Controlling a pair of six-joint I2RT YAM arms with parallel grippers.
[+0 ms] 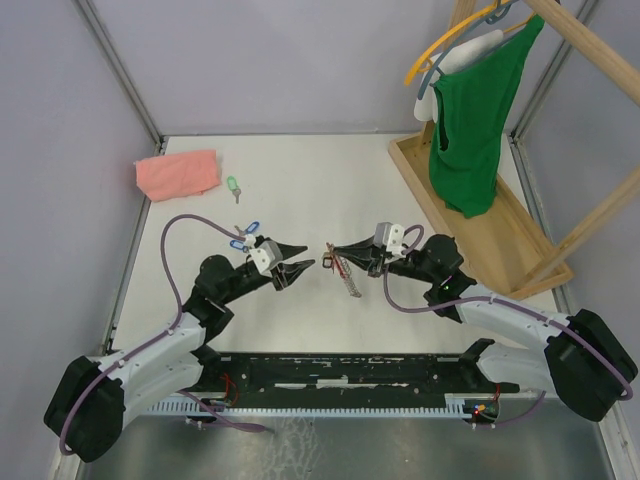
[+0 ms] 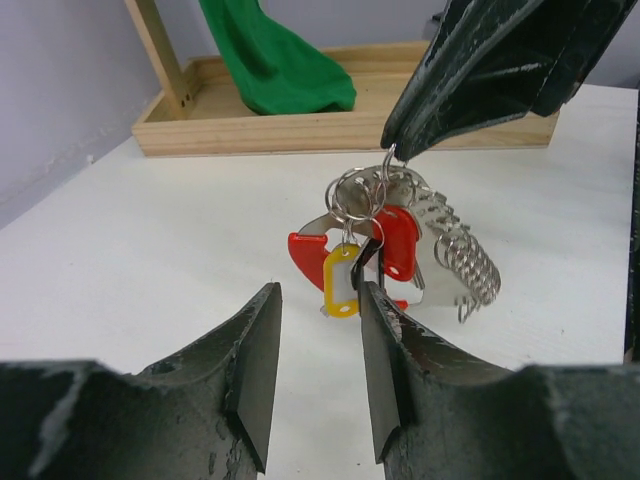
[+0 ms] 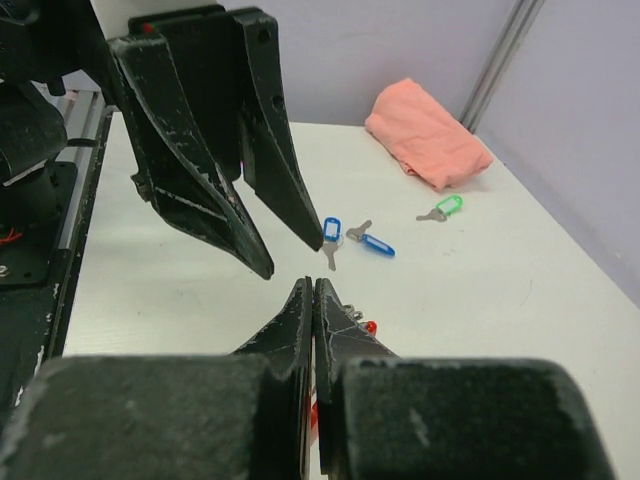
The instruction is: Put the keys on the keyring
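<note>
The keyring (image 2: pixel 450 240), a metal strip with a row of loops, hangs tilted well above the table from the tip of my right gripper (image 2: pixel 392 150), which is shut on one of its loops. A red tag (image 2: pixel 400 240), a yellow tag (image 2: pixel 342 282) and a curved red band (image 2: pixel 305 258) dangle from the rings. My left gripper (image 2: pixel 318 295) is open with nothing between its fingers, the yellow tag just beyond its tips. From above, the left gripper (image 1: pixel 303 268) faces the right gripper (image 1: pixel 332 249) over the keyring (image 1: pixel 347 276). Two blue keys (image 1: pixel 245 232) and a green key (image 1: pixel 233 186) lie loose on the table.
A folded pink cloth (image 1: pixel 178 173) lies at the back left. A wooden rack tray (image 1: pixel 480 235) with a green garment (image 1: pixel 475 110) on a hanger stands at the right. The blue keys (image 3: pixel 350 236) and green key (image 3: pixel 443 208) lie beyond the left fingers (image 3: pixel 200 190).
</note>
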